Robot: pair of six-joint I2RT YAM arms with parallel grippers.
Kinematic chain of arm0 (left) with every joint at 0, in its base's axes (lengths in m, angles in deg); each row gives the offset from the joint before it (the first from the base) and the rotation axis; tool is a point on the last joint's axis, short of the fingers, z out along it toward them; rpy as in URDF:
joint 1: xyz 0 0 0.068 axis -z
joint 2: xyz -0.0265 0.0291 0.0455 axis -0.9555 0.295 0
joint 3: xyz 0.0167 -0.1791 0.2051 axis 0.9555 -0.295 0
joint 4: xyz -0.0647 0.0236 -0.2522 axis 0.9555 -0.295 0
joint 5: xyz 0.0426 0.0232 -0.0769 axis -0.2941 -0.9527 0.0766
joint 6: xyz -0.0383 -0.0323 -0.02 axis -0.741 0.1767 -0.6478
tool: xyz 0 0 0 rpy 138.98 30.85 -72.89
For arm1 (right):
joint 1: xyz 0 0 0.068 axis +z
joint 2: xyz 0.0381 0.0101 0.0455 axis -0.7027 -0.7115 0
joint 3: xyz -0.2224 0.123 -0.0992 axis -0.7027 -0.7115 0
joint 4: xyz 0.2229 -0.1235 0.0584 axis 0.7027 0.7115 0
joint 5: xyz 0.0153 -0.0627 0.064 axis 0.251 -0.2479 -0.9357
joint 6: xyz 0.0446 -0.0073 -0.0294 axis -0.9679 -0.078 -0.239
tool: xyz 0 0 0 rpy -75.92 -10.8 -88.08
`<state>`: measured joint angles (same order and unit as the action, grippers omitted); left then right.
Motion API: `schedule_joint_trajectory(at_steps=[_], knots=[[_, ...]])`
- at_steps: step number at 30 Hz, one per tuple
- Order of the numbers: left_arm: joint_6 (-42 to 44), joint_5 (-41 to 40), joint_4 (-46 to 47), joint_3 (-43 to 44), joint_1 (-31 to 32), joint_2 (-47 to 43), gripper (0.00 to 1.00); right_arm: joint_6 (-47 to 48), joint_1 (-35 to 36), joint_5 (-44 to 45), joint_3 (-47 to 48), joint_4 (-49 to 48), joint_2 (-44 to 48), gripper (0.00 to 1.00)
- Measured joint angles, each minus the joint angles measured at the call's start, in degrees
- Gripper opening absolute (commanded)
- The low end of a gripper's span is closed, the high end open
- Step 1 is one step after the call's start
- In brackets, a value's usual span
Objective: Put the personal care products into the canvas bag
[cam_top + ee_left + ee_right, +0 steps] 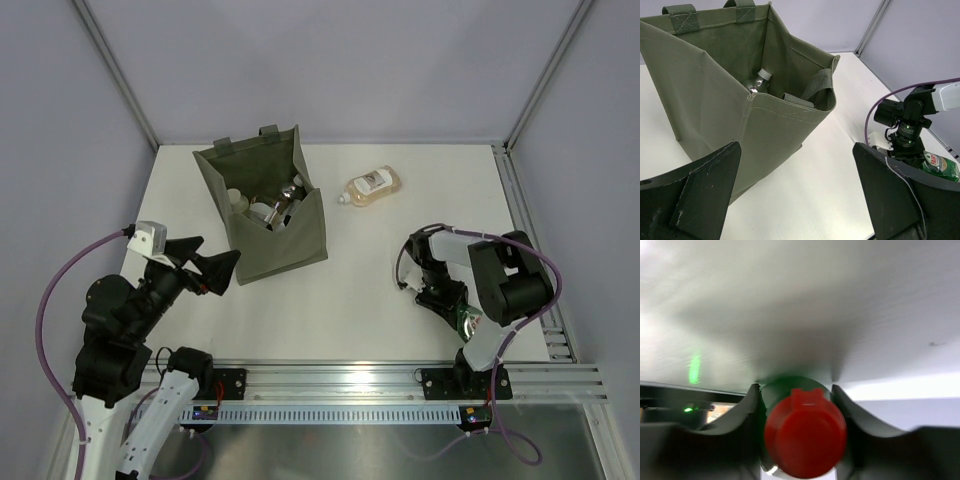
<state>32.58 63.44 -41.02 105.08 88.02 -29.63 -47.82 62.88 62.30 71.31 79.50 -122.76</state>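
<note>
At 4 o'clock the right end effector is clamped on the green red-capped bottle. I would lift it high before swinging it toward 11. There the left end effector gapes empty beside the open canvas bag. An amber bottle lies on the bench at 1.

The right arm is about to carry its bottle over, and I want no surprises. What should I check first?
1. Right gripper shut on green bottle: ok.
2. Canvas bag mouth open: ok.
3. Left gripper open, outside the bag mouth: ok.
4. Amber bottle lies off the line from right gripper to bag: ok.
5. Room left inside the bag: cannot tell.
</note>
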Motion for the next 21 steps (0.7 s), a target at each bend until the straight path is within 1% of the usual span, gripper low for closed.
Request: schedule_joint_trajectory(at_steps=[1, 3, 8, 14, 18, 21], knots=[[0.0, 0.0, 0.0, 0.0, 0.0, 0.0, 0.99, -0.2, -0.3, -1.2, 0.8, 0.4, -0.1, 0.11], [0.0, 0.0, 0.0, 0.0, 0.0, 0.0, 0.99, -0.5, -0.8, -3.8, 2.4, 1.2, -0.1, 0.0], [0.0, 0.0, 0.0, 0.1, 0.0, 0.2, 0.99, -1.8, -5.3, -16.2, 12.2, 3.4, 0.2, 0.0], [0.0, 0.0, -0.1, 1.2, 0.0, 1.6, 0.99, -3.0, -14.1, -32.0, 25.2, 3.5, -0.2, 0.0], [-0.3, 0.0, -0.2, 2.4, 0.0, 2.5, 0.99, -4.5, -20.5, -42.8, 31.7, 4.2, -3.8, 0.0], [-1.1, 0.0, 0.0, 2.8, 0.0, 2.8, 0.99, -6.4, -24.2, -49.6, 34.3, 4.3, -7.1, 0.0]])
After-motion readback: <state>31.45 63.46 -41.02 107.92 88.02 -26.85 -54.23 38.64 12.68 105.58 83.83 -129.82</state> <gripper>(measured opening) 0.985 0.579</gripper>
